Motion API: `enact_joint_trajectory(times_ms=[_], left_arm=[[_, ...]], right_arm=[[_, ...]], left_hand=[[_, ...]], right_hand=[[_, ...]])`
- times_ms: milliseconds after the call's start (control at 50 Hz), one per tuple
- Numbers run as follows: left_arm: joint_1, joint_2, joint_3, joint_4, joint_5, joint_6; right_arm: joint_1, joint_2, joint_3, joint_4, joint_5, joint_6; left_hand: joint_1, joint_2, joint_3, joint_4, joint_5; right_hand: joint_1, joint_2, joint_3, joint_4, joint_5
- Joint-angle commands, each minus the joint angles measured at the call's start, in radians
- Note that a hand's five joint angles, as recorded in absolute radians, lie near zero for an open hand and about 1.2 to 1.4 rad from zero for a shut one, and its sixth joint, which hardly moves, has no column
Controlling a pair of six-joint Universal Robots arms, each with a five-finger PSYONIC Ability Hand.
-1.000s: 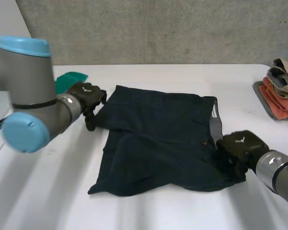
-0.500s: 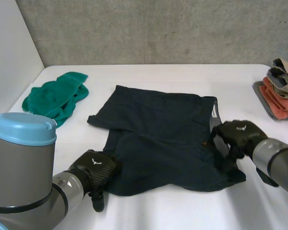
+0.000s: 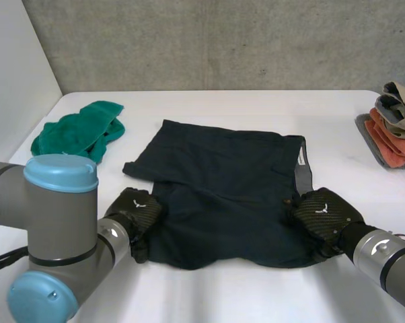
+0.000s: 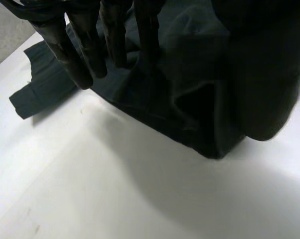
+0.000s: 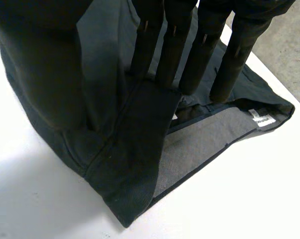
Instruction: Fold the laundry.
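A green cloth [image 3: 78,134] lies at the left of the white counter [image 3: 209,296]. The left hand [image 3: 136,212] pinches the near-left corner of the dark shorts [image 3: 223,188], which are spread mid-counter. The right hand [image 3: 320,215] pinches their near waistband corner. Folded clothes [image 3: 394,124] sit far right.

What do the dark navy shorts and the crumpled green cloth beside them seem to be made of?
Dark navy shorts: apparently a woven, matte fabric, maybe cotton twill; fine ribs show in the right wrist view, with a smoother grey waistband lining. Crumpled green cloth: soft, thick, perhaps knit or terry; texture unclear.
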Motion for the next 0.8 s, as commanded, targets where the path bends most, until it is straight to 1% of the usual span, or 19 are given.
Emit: enact_joint_trajectory(times_ms=[20, 40, 80, 120, 160, 180, 300, 380, 400, 420, 460, 480, 520, 540, 560, 600, 640, 760, 800], left_arm=[[-0.02, -0.041, 0.039, 0.018, -0.005, 0.003], [-0.022, -0.044, 0.04, 0.023, -0.008, 0.003], [-0.025, -0.048, 0.045, 0.038, -0.011, 0.003], [-0.028, -0.051, 0.046, 0.062, -0.011, 0.002], [-0.029, -0.05, 0.046, 0.076, -0.008, 0.0], [-0.031, -0.045, 0.045, 0.088, -0.003, -0.001], [-0.022, 0.008, 0.026, 0.082, 0.02, -0.003], [-0.023, 0.09, -0.006, 0.017, 0.047, 0.013], [-0.023, 0.12, -0.021, -0.04, 0.061, 0.031], [-0.025, 0.133, -0.027, -0.071, 0.067, 0.04], [-0.025, 0.154, -0.039, -0.14, 0.074, 0.065], [-0.026, 0.163, -0.05, -0.208, 0.078, 0.088], [-0.028, 0.166, -0.061, -0.276, 0.081, 0.112], [-0.031, 0.166, -0.066, -0.337, 0.081, 0.137], [-0.032, 0.165, -0.067, -0.367, 0.081, 0.149], [-0.037, 0.165, -0.064, -0.414, 0.081, 0.172], [-0.037, 0.16, -0.049, -0.435, 0.078, 0.195], [0.001, 0.122, 0.066, -0.363, 0.069, 0.194], [0.017, 0.091, 0.14, -0.32, 0.067, 0.18]], right_arm=[[0.009, 0.045, 0.0, -0.059, 0.008, 0.031], [0.009, 0.044, 0.0, -0.068, 0.009, 0.048], [0.009, 0.041, -0.001, -0.072, 0.012, 0.071], [0.004, 0.026, -0.004, -0.069, 0.014, 0.109], [0.0, 0.012, -0.007, -0.059, 0.014, 0.128], [-0.003, -0.001, -0.012, -0.046, 0.012, 0.139], [-0.043, -0.052, -0.029, 0.069, 0.005, 0.111], [-0.081, -0.081, -0.055, 0.27, 0.005, 0.005], [-0.094, -0.089, -0.061, 0.314, 0.005, -0.021], [-0.11, -0.094, -0.072, 0.418, 0.011, -0.082], [-0.127, -0.097, -0.081, 0.534, 0.012, -0.151], [-0.138, -0.098, -0.088, 0.639, 0.015, -0.217], [-0.144, -0.097, -0.092, 0.741, 0.021, -0.286], [-0.153, -0.097, -0.095, 0.826, 0.028, -0.347], [-0.151, -0.097, -0.102, 0.859, 0.032, -0.376], [-0.146, -0.092, -0.118, 0.864, 0.035, -0.388], [-0.123, -0.08, -0.144, 0.829, 0.034, -0.326], [-0.052, -0.037, -0.23, 0.68, 0.046, -0.124], [-0.022, -0.012, -0.277, 0.607, 0.061, -0.035]], left_hand=[[0.11, 0.122, 0.118, 0.125, 0.133], [0.145, 0.157, 0.154, 0.161, 0.168], [0.239, 0.251, 0.248, 0.254, 0.262], [0.459, 0.471, 0.467, 0.474, 0.482], [0.731, 0.743, 0.74, 0.747, 0.754], [1.026, 1.038, 1.034, 1.041, 1.049], [1.029, 1.041, 1.037, 1.044, 1.052], [1.029, 1.041, 1.037, 1.044, 1.052], [1.029, 1.041, 1.037, 1.044, 1.052], [1.029, 1.041, 1.037, 1.044, 1.052], [1.029, 1.041, 1.037, 1.044, 1.052], [1.029, 1.041, 1.037, 1.044, 1.052], [1.029, 1.041, 1.037, 1.044, 1.052], [1.029, 1.041, 1.037, 1.044, 1.052], [1.029, 1.041, 1.037, 1.044, 1.052], [1.029, 1.041, 1.037, 1.044, 1.052], [1.029, 1.041, 1.037, 1.044, 1.052], [1.029, 1.041, 1.037, 1.044, 1.052], [1.029, 1.041, 1.037, 1.044, 1.052]], right_hand=[[0.622, 0.627, 0.624, 0.626, 0.625], [0.707, 0.713, 0.71, 0.712, 0.711], [0.708, 0.713, 0.711, 0.713, 0.712], [0.708, 0.713, 0.711, 0.713, 0.712], [0.708, 0.713, 0.711, 0.713, 0.712], [0.708, 0.713, 0.711, 0.713, 0.712], [0.708, 0.713, 0.711, 0.713, 0.712], [0.708, 0.713, 0.711, 0.713, 0.712], [0.708, 0.713, 0.711, 0.713, 0.712], [0.708, 0.713, 0.711, 0.713, 0.712], [0.708, 0.713, 0.711, 0.713, 0.712], [0.708, 0.713, 0.711, 0.713, 0.712], [0.708, 0.713, 0.711, 0.713, 0.712], [0.708, 0.713, 0.711, 0.713, 0.712], [0.708, 0.713, 0.711, 0.713, 0.712], [0.708, 0.713, 0.711, 0.713, 0.712], [0.708, 0.713, 0.711, 0.713, 0.712], [0.708, 0.713, 0.711, 0.713, 0.712], [0.708, 0.713, 0.711, 0.713, 0.712]])
